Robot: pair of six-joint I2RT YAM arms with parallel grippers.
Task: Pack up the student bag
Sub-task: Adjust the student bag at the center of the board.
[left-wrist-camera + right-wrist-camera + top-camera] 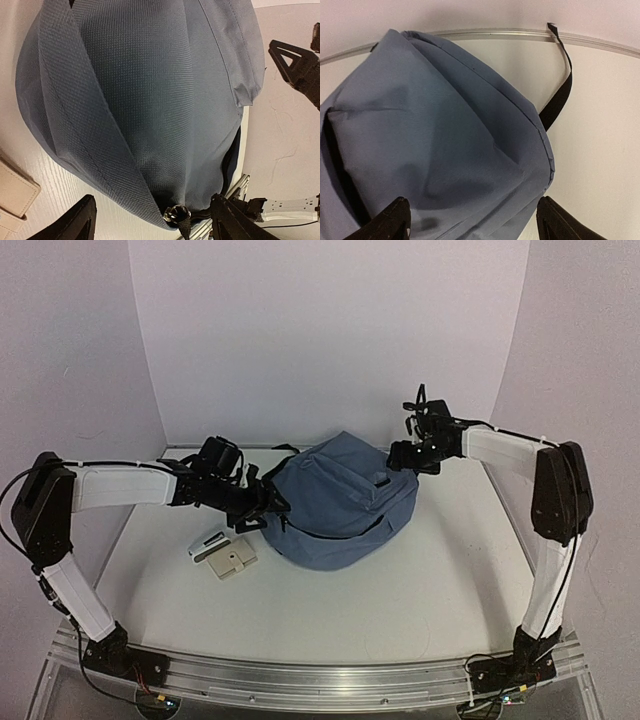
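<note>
The student bag [345, 505] is a grey-blue backpack lying in the middle of the white table, its front pocket facing up. My left gripper [262, 510] is at the bag's left end, open, with the jaws standing wide on either side of a metal zipper pull [177, 215] and nothing held. In the left wrist view the bag [145, 100] fills the frame above the left gripper [155, 227]. My right gripper [405, 455] hovers at the bag's far right corner, open and empty. In the right wrist view the right gripper [475, 227] spans the bag [445, 135]. A black strap [560, 95] trails behind.
A beige wallet-like case [232, 560] and a small white object [206, 543] lie on the table just left of the bag, below my left gripper. The case's corner [12, 192] shows in the left wrist view. White walls enclose the table.
</note>
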